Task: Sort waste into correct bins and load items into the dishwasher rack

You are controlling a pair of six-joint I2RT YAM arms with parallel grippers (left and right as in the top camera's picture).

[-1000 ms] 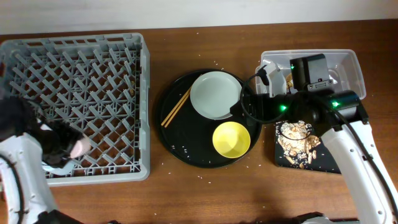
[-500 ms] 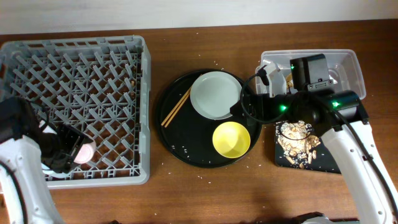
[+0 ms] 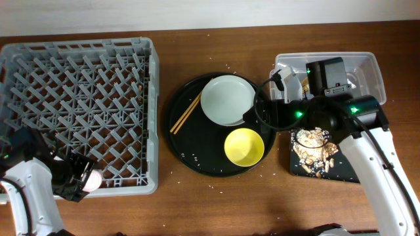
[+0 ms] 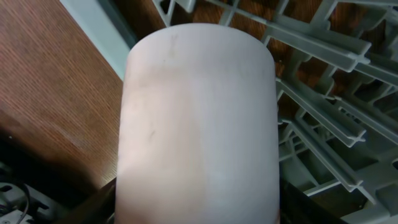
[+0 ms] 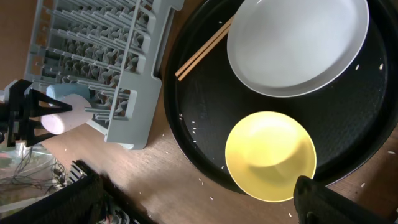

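At rack (image 3: pixel 79 85) front edge, near the middle, left gripper (image 3: pixel 86 179) angled low, releasing pink cup (image 4: pixel 199 124); right gripper (image 3: pixel 257 113) spread, empty.

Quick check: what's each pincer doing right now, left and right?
Left pincer: opening to release the pink cup.
Right pincer: open, holding nothing.
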